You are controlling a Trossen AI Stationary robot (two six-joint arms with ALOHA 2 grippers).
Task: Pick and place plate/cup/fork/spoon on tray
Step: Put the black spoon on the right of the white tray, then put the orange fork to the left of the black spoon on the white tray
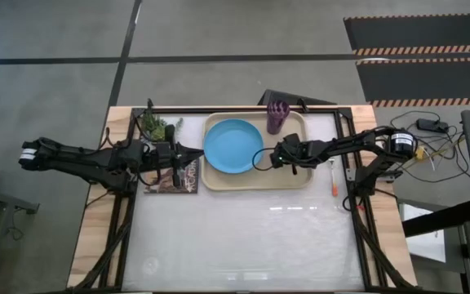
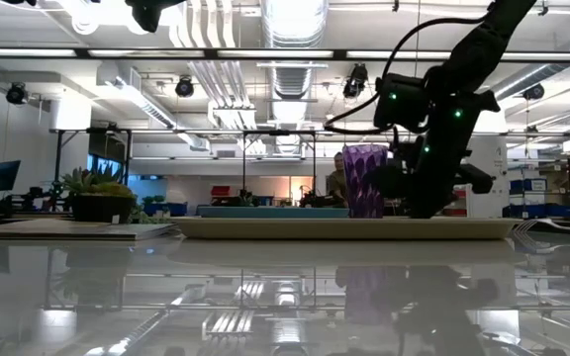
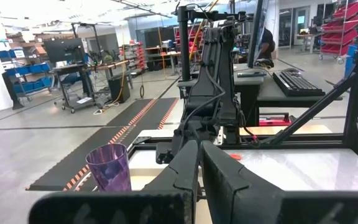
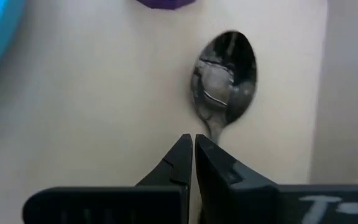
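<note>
Your right gripper [image 4: 194, 144] fingers pressed together, empty, by spoon [image 4: 224, 81] handle over tray [image 1: 296, 178]. Tray holds plate [image 1: 233, 146], cup [image 1: 277, 117], spoon. Fork [image 1: 334, 179] just beside tray, on table. Your left gripper [image 3: 199, 163] fingers closed, empty, beside tray.

Two matte black jointed arms carry looping black cables, green indicator lights and angular black jaws.

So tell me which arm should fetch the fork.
Right. The fork lies on the table beside the right gripper, just off the tray. The left gripper waits across the tray over the book.
</note>
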